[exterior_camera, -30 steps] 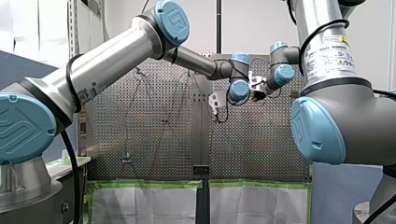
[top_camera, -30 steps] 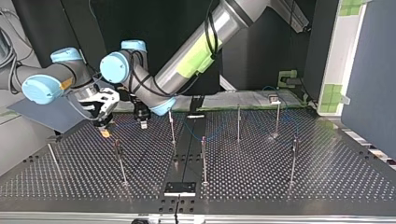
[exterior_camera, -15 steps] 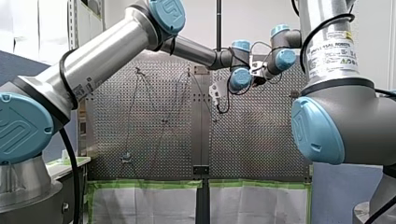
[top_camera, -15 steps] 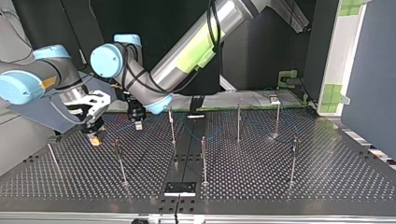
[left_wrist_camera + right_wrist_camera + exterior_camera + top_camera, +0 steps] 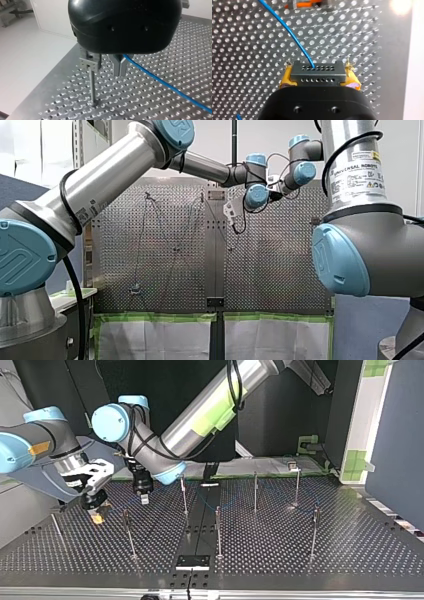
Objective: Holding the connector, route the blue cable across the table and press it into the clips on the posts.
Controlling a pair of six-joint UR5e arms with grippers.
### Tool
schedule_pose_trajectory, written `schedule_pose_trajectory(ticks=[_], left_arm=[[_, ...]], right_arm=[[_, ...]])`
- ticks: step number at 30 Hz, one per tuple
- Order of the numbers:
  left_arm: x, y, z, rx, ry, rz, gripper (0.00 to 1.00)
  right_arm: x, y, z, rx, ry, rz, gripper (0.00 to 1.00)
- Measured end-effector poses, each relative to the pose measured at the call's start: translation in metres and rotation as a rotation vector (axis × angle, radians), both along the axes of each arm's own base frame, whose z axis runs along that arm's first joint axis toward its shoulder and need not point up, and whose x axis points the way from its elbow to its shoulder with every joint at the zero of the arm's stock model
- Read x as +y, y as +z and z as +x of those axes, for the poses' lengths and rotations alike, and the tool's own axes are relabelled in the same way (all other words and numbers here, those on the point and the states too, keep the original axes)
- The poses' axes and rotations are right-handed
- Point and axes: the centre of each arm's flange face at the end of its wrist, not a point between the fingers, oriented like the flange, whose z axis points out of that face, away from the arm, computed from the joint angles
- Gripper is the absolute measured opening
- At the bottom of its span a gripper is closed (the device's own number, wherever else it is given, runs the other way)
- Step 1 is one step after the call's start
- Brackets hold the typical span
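Observation:
In the right wrist view my right gripper (image 5: 319, 78) is shut, its yellow pads (image 5: 287, 78) clamping a dark connector (image 5: 317, 71). The blue cable (image 5: 287, 27) leaves the connector's face and curves away over the perforated table. In the left wrist view my left gripper (image 5: 120, 73) has its metal fingers shut on the blue cable (image 5: 162, 83), which trails off to one side. A clip post (image 5: 91, 67) stands close beside those fingers. In the top view my right gripper (image 5: 98, 516) is at the left, with my left gripper (image 5: 143, 498) just to its right.
Several thin clip posts stand across the table (image 5: 280, 560), among them ones at the left (image 5: 128, 532), middle (image 5: 218, 530) and right (image 5: 315, 530). An orange and grey part (image 5: 304, 3) lies ahead of my right gripper. The table's side edge (image 5: 50, 82) is near my left gripper.
Both grippers have moved together mainly upward, carrying connector and cable. In the front view both wrists have risen.

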Motion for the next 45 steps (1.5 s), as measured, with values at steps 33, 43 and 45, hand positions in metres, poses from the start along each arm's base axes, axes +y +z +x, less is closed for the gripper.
schedule_pose_trajectory(ticks=[33,43,45], left_arm=[[0.024,0.002,0.082,-0.126,-0.059,-0.043,0.0],[0.025,-0.011,0.086,-0.103,-0.074,-0.034,0.53],[0.024,-0.012,0.084,-0.096,-0.083,-0.037,0.71]], right_arm=[[-0.013,0.01,-0.003,-0.02,0.02,-0.014,0.0],[-0.02,0.015,-0.009,-0.025,0.01,-0.026,0.0],[-0.021,0.015,-0.009,-0.025,0.009,-0.025,0.0]])
